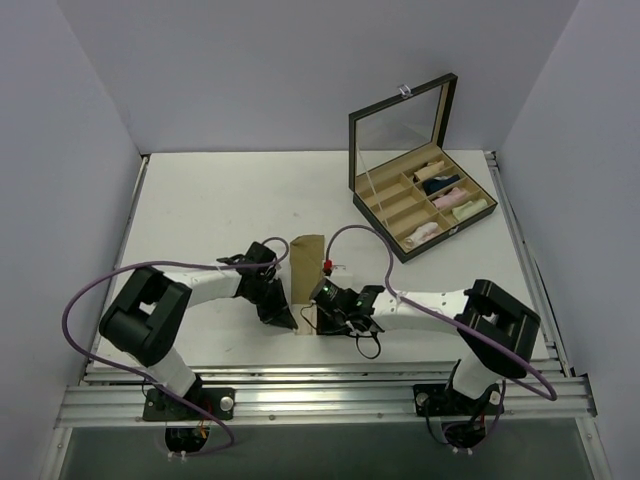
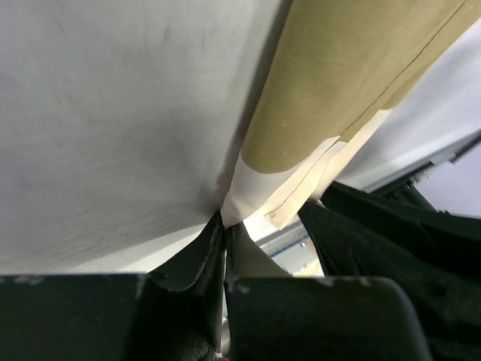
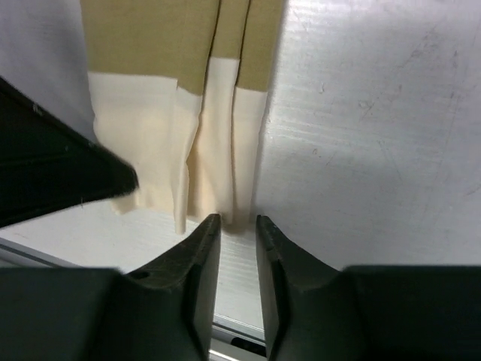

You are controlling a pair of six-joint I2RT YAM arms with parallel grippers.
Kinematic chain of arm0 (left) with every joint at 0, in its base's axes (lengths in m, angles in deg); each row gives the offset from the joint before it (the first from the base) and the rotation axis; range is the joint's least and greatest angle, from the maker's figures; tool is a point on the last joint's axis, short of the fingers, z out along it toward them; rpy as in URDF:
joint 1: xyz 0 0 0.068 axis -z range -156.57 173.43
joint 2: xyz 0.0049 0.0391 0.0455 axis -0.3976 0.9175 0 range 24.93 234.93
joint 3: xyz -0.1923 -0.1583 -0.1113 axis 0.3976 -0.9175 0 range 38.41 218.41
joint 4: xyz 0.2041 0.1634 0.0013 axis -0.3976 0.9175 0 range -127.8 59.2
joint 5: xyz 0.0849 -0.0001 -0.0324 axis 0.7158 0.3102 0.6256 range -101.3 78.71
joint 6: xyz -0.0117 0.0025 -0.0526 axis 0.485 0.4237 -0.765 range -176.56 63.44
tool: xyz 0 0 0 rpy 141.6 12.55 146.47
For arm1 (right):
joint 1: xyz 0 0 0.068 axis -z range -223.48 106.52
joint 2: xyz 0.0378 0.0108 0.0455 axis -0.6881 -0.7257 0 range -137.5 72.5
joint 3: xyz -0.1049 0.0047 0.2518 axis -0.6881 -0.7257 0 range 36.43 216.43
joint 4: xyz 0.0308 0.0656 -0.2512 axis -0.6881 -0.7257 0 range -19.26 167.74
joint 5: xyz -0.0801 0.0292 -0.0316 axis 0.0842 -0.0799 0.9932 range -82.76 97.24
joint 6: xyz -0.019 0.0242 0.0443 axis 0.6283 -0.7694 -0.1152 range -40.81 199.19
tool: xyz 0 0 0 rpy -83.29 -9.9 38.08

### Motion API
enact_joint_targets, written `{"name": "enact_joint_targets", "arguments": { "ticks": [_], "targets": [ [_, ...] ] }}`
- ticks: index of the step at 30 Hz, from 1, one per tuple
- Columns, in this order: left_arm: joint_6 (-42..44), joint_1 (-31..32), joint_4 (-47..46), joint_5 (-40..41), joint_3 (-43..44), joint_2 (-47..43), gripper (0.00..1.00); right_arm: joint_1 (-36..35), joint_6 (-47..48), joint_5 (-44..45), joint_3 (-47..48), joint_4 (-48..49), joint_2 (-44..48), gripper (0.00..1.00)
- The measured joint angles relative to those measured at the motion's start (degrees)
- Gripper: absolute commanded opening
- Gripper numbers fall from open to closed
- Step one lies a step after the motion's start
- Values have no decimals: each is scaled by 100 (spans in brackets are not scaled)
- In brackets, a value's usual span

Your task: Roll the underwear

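The tan-beige underwear (image 1: pixel 306 262) lies folded into a long strip on the white table, its paler band (image 3: pixel 203 143) toward the near edge. In the left wrist view the tan cloth (image 2: pixel 346 68) runs away from my left gripper (image 2: pixel 225 226), whose jaws are shut on the pale band's corner. My right gripper (image 3: pixel 237 219) stands open by a narrow gap right at the band's near edge, with nothing between its fingers. From above, the left gripper (image 1: pixel 292 322) and right gripper (image 1: pixel 322 322) sit side by side at the strip's near end.
A dark box (image 1: pixel 420 200) with an open glass lid stands at the back right, with rolled cloths in several compartments. The metal rail (image 1: pixel 320 385) of the table's near edge lies just in front of both grippers. Grey walls enclose the table.
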State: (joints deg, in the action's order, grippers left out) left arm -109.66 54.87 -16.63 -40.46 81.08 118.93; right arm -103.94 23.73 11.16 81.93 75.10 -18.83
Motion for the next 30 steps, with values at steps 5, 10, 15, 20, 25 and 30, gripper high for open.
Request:
{"name": "enact_joint_targets", "arguments": {
  "ticks": [5, 10, 15, 20, 25, 30],
  "targets": [
    [424, -42, 693, 302, 717, 203, 2, -177, 1043, 256, 354, -13, 17, 48],
    [874, -177, 1486, 227, 1325, 658, 2, -507, 2072, 361, 396, 518, 186, 52],
    [1049, -544, 2024, -68, 1384, 1016, 2, -608, 3021, 400, 428, 896, 208, 52],
    [1029, -994, 2201, -538, 1381, 1091, 2, -802, 3908, 647, 527, 1021, 68, 53],
    [872, -1244, 2216, -955, 1381, 1097, 2, -1045, 4614, 837, 741, 1034, -229, 53],
    [599, -1381, 2168, -1233, 1318, 1097, 2, -1123, 4999, 879, 970, 1071, -396, 53]
  ]
}}
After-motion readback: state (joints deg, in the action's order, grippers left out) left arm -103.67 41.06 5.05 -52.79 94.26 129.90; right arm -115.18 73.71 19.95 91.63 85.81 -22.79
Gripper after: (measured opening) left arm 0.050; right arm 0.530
